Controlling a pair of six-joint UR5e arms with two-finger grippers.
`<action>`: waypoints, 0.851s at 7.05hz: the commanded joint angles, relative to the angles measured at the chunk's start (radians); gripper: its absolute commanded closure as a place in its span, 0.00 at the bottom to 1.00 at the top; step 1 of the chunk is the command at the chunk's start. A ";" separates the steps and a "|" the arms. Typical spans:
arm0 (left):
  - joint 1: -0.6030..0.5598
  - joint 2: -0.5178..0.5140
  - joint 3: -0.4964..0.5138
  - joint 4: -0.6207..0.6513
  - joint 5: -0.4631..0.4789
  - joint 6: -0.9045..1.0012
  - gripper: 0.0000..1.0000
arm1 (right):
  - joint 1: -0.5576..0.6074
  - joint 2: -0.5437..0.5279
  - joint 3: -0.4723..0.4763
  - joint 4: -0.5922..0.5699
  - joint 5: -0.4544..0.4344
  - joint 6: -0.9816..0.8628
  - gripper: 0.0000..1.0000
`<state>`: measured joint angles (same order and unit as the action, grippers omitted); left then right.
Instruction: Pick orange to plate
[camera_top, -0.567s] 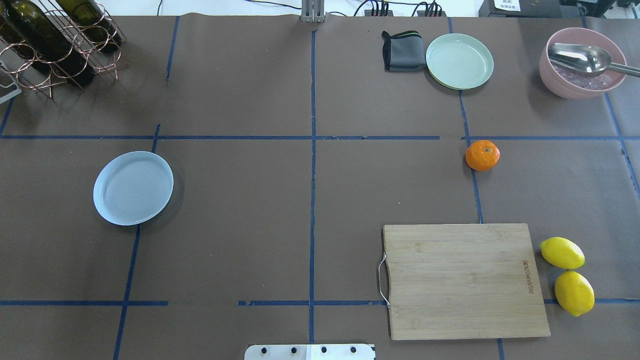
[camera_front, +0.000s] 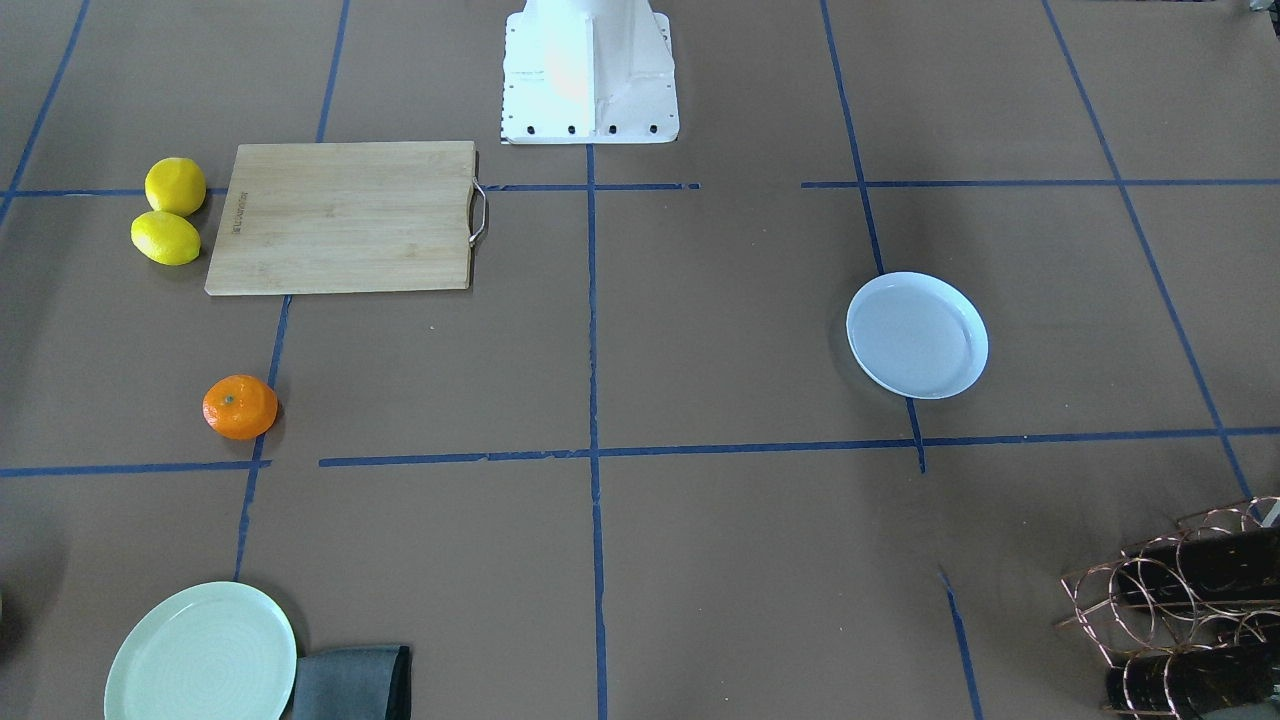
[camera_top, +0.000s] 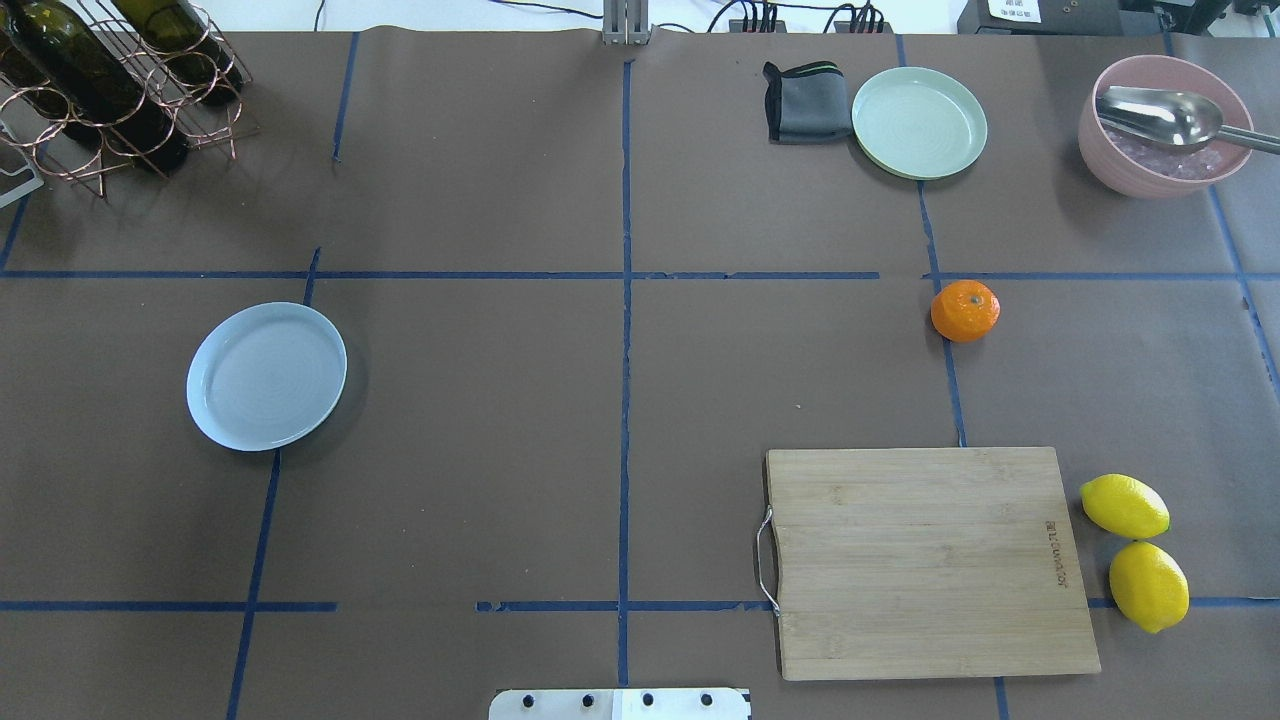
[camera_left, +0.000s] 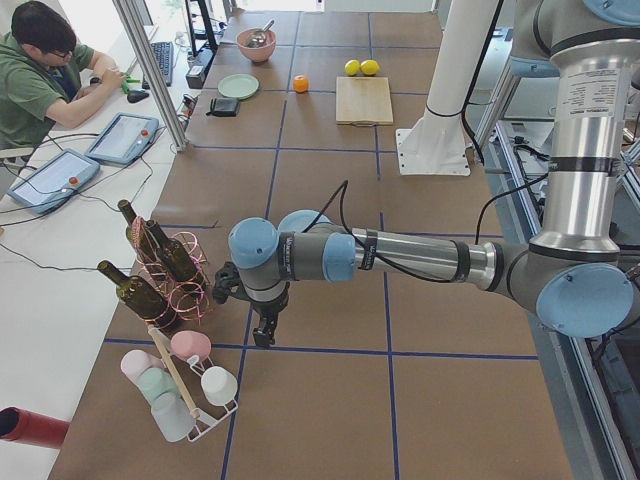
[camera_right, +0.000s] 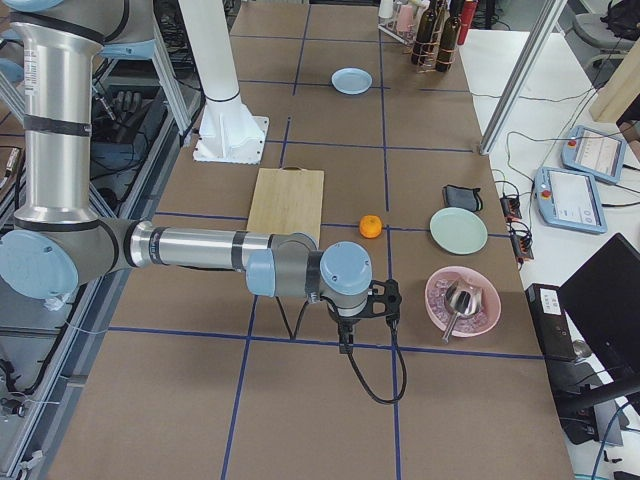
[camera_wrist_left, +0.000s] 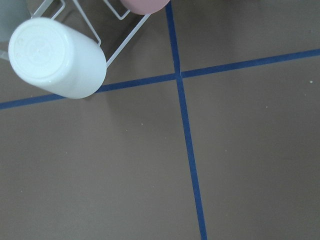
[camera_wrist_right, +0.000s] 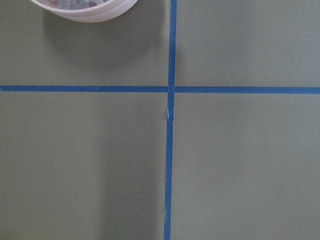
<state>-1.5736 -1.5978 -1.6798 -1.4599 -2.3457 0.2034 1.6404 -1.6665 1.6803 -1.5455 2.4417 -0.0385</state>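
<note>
Dimpled and round, the orange sits on the brown papered tabletop beyond the bamboo cutting board, well apart from the smooth bluish plate. I cannot tell whether the left claw or the right claw is open.

Brown bench with blue tape grid, overhead view: plate at 9 o'clock, orange at 3, cutting board at 4, lemons just beside it.

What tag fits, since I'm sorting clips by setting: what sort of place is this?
Likely a robotics lab workcell: a table gridded with blue tape, an industrial robot arm, and an operator beside control tablets.
</note>
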 joint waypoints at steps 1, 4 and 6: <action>0.035 -0.086 -0.008 -0.014 -0.004 0.002 0.00 | -0.001 0.010 0.019 0.002 0.007 0.000 0.00; 0.177 -0.166 0.021 -0.059 -0.004 -0.004 0.00 | -0.040 0.090 0.025 0.005 0.013 -0.001 0.00; 0.292 -0.150 0.046 -0.232 -0.003 -0.356 0.00 | -0.085 0.091 0.029 0.008 0.026 0.002 0.00</action>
<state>-1.3474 -1.7558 -1.6428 -1.5734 -2.3513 0.0654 1.5800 -1.5788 1.7076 -1.5382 2.4620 -0.0385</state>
